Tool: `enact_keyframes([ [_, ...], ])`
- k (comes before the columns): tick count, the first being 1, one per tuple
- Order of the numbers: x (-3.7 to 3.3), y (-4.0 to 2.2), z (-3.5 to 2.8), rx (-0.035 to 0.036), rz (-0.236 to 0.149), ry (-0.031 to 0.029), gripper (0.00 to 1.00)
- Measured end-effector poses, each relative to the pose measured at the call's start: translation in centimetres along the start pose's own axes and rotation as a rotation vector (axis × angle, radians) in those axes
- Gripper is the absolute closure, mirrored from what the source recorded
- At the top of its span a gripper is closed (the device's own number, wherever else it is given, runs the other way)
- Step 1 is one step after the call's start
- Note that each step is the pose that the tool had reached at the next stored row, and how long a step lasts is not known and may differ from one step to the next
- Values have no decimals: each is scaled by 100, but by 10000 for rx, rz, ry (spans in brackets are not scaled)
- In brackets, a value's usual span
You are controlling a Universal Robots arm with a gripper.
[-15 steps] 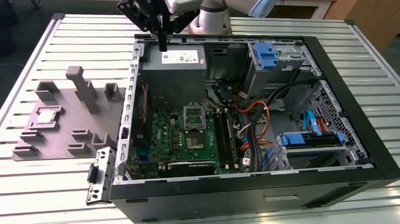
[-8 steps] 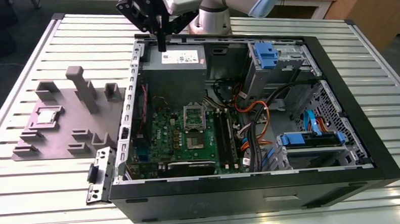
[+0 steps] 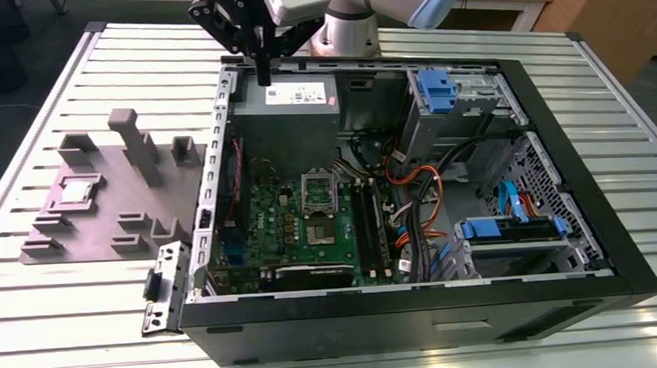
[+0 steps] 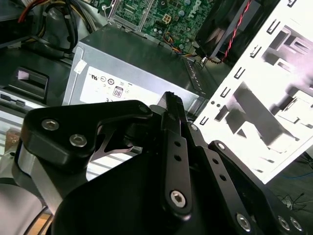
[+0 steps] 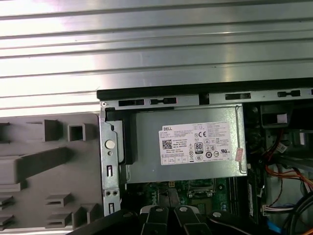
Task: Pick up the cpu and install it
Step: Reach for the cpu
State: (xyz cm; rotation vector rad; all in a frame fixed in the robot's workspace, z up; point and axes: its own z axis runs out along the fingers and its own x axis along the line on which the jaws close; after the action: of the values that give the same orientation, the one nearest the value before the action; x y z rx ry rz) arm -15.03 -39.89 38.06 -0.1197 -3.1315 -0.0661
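- Ribbed metal table (image 3: 79,328), workshop floor behind; it carries a grey fixture (image 3: 114,222) and an open computer case (image 3: 422,300).
- cpu (image 3: 77,191): flat square chip, lying in a recess of the fixture, towards the table's edge at the exterior view's left. Untouched, well apart from the case.
- Motherboard (image 3: 308,226): green, on the case floor. Its socket (image 3: 319,187) is a silver frame with a dark centre and appears vacant.
- Power supply (image 5: 181,147): grey box at the case's far end, just below the gripper.
- Gripper (image 3: 264,74): hangs above the power supply, near the table's far edge; jaws pressed together, nothing between them.
- Step in hand, as judged: pick-up not yet begun.
- Requirement, as judged: a grasp on so thin a chip calls for spread jaws and a square approach from above.
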Motion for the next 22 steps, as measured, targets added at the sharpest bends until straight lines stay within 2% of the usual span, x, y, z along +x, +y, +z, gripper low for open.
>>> enact_keyframes([
  [22,64,-6,33,5,3,57,89],
])
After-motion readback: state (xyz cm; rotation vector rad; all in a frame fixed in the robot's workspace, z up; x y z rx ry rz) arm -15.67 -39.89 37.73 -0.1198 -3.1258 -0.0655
